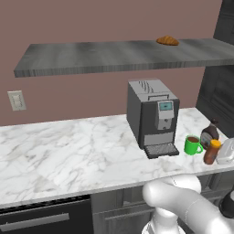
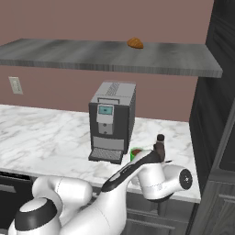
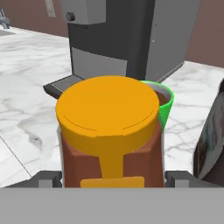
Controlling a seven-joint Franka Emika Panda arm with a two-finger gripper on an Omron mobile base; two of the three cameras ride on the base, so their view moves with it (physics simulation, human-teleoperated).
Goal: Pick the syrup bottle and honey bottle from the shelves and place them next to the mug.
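Observation:
The honey bottle (image 1: pixel 212 151), amber with an orange cap (image 3: pixel 107 107), stands upright on the marble counter (image 1: pixel 68 155), right of the green mug (image 1: pixel 193 145). The mug shows just behind it in the hand view (image 3: pixel 165 101). The dark brown syrup bottle (image 1: pixel 209 133) stands close behind the honey bottle; its side is at the right edge of the hand view (image 3: pixel 212 140) and its cap rises over my arm (image 2: pixel 159 143). My gripper (image 3: pixel 113 177) is closed, one fingertip (image 3: pixel 48 178) on each side of the honey bottle, low on its body. The grey shelf (image 1: pixel 114 57) hangs above.
A grey coffee machine (image 1: pixel 153 116) stands left of the mug, its drip tray (image 1: pixel 161 150) jutting forward. A croissant (image 1: pixel 167 40) lies on the shelf. A tall dark cabinet (image 2: pixel 215 92) closes off the counter's right end. A wall outlet (image 1: pixel 17 100) is far left.

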